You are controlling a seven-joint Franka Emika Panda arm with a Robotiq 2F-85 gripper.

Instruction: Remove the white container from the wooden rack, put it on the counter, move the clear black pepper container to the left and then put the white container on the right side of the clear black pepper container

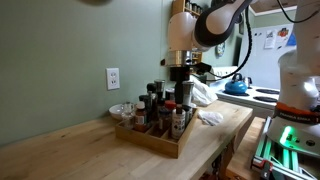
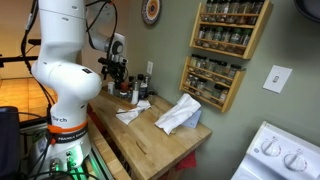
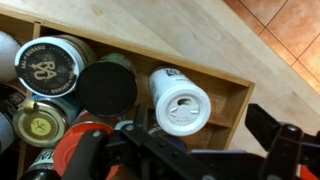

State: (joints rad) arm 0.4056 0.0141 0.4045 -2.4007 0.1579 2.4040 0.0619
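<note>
1. Counter: light-wood top carrying the wooden rack, which is packed with upright spice bottles.
2. Wooden rack: low tray with shallow walls. The wrist view shows the white container in a corner of the tray, just beside a dark-capped bottle on one side and near the rack wall on the other.
3. Gripper: hangs above the bottles, jaws spread wide, nothing held. The white cap lies roughly between the two finger lines.
4. Step in hand (judged): first grasp, the container not yet lifted out.
   - Centre the gripper over the white cap before going down.
   - Descend straight. The gap to the dark-capped bottle looks tight, so one finger must slip in there without nudging it.
   - Close on the body below the cap.
   - Lift vertically until the base clears the rack wall, then carry it sideways.
5. White container: stands upright, long axis vertical, perforated cap facing up toward the wrist camera.
</note>
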